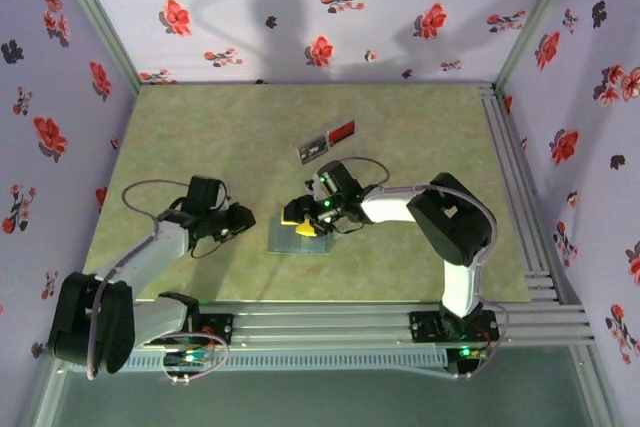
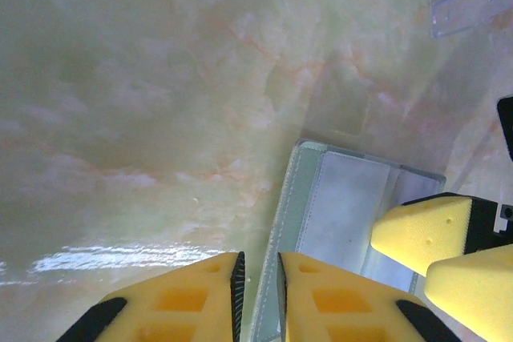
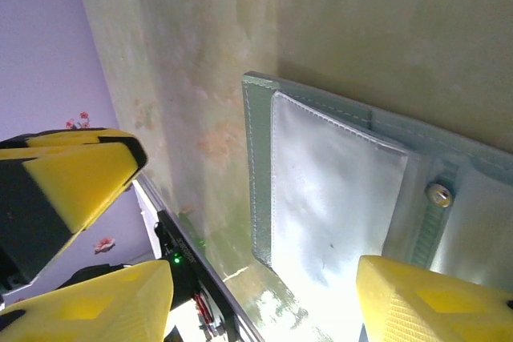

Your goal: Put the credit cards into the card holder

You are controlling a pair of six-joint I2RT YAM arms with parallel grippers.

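Your left arm (image 1: 150,252) runs from its base up and to the right, low over the surface (image 1: 200,137). It ends with the left claw (image 2: 256,298) just off the left edge of the card holder (image 3: 337,190). Its yellow fingers (image 2: 180,302) are almost pressed together, with only a thin slit between them and nothing in it.

Your right arm (image 1: 450,222) rises from its base, bends sharply at the elbow and reaches left with the wrist tipped down. This puts the right claw (image 1: 300,221) directly over the holder. That claw is spread wide. In its own wrist view, one yellow finger (image 3: 433,302) sits over the holder's right part and the other sits off its near-left corner, with nothing pinched between them (whether the tips touch the holder, you cannot tell from these views).

The card holder lies opened flat on the surface, between the two claws, near the front middle. Its pale pocket panel (image 3: 329,198) faces up inside a stitched grey-teal border, with a small metal snap stud (image 3: 437,194) beside it. The credit cards (image 1: 320,146) lie farther back on the surface, well apart from the holder. They are a red card (image 1: 343,132) and a dark card (image 1: 310,151) with pale marks, just beside each other.
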